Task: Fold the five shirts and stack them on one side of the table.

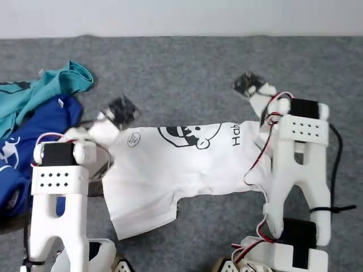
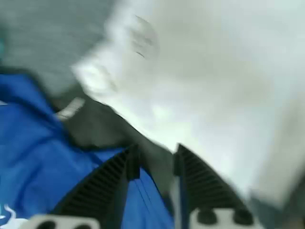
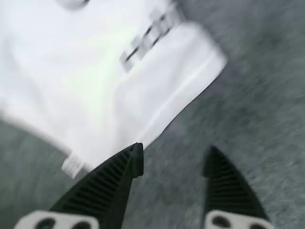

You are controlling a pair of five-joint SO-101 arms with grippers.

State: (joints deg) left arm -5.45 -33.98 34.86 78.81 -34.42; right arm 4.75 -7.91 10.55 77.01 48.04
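Left wrist view, closest in: my left gripper [image 2: 156, 152] has its fingers slightly apart with nothing pinched, sitting over the seam where the white shirt [image 1: 170, 170] meets the blue shirt [image 1: 16, 156]. My right gripper [image 3: 175, 149] is spread wide at the white shirt's opposite end, one finger at the cloth's edge and the other over bare table [image 1: 187, 68]. The white shirt lies flat between both arms, print up, with one sleeve pointing back toward the arm bases. The blue shirt is crumpled just beside it. The teal shirt [image 1: 39, 90] is bunched against the blue one, farther from the white shirt.
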